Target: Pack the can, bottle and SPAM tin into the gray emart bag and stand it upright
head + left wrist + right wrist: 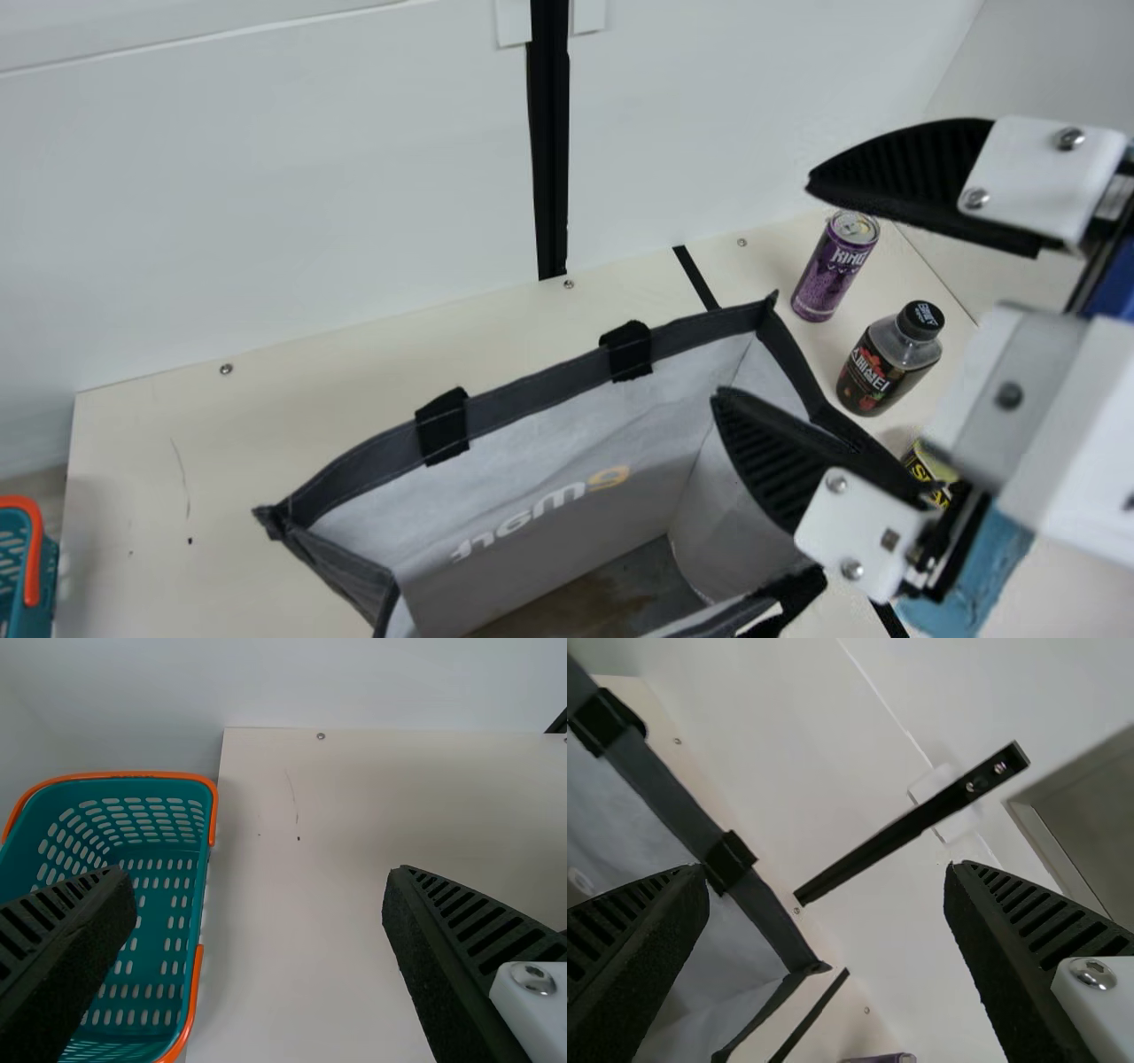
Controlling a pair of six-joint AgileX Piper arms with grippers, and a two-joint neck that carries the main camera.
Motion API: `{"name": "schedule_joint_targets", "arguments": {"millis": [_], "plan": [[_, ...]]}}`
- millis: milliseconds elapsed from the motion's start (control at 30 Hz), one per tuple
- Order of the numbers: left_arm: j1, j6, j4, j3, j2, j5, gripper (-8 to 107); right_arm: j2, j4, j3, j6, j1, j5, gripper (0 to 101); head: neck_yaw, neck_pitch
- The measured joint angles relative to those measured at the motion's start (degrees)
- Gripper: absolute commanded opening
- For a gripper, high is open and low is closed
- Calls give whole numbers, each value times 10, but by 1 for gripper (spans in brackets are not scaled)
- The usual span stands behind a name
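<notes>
- Gray emart bag (540, 387) already upright on the surface (221, 443), seemingly unpacked
- can (828, 270), bottle (886, 363), SPAM tin (926, 465) all outside, so packing's left
- left end effector (259, 873) and right end effector (762, 289): spread, empty

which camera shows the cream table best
The main view: it takes in the cream flat-topped table from its left edge across to the right, though the gray fabric bag covers part. The left wrist view shows its left part; the right wrist view, narrow strips beside the bag.
</notes>
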Motion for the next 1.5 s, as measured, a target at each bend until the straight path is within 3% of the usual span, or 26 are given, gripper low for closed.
{"name": "schedule_joint_targets", "arguments": {"millis": [933,1500], "plan": [[0,0,0,0,0,0,90,61,48,-28,104,-204,0,95,0,0],[0,0,0,0,0,0,90,52,-18,23,212,-244,0,95,0,0]]}}
